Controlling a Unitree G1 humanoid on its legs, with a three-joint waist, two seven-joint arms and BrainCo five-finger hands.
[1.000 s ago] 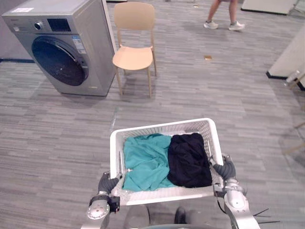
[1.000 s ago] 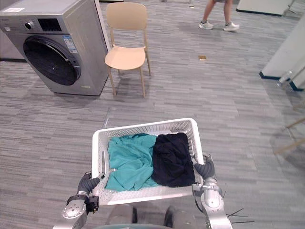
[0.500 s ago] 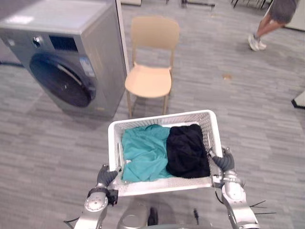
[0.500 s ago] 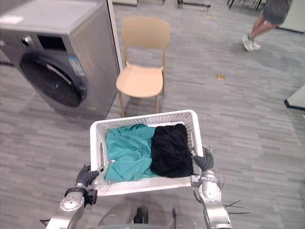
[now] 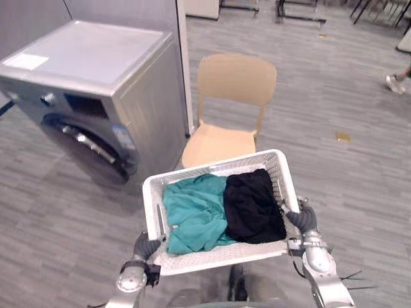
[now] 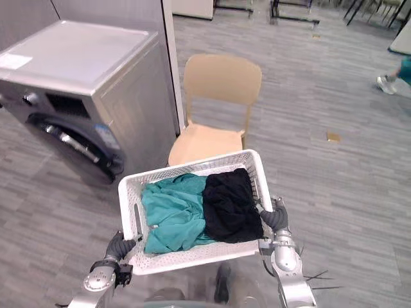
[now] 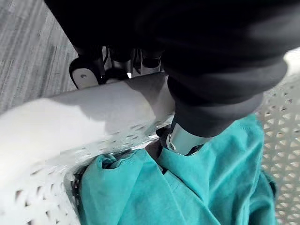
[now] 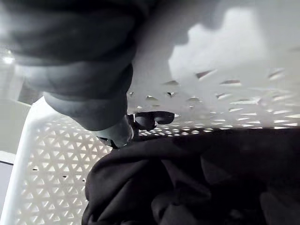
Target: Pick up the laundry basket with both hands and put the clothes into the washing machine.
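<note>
I carry a white mesh laundry basket (image 5: 212, 168) in front of me, off the floor. Inside lie a teal garment (image 5: 192, 213) on the left and a black garment (image 5: 252, 205) on the right. My left hand (image 5: 145, 246) is shut on the basket's left rim (image 7: 93, 117), with the thumb hooked inside over the teal cloth (image 7: 187, 187). My right hand (image 5: 303, 220) is shut on the right rim, its thumb (image 8: 117, 133) inside beside the black cloth (image 8: 197, 183). The silver washing machine (image 5: 90, 109) stands ahead to the left, its round dark door (image 5: 87, 147) closed.
A beige chair (image 5: 228, 122) stands just beyond the basket, right beside the washing machine. A person's shoe (image 5: 394, 83) shows at the far right. A small brown scrap (image 5: 342, 136) lies on the grey plank floor. Furniture legs stand along the back.
The camera has moved closer to the washing machine and chair, which now loom larger. The basket stays held in both hands. The person has walked off to the right.
</note>
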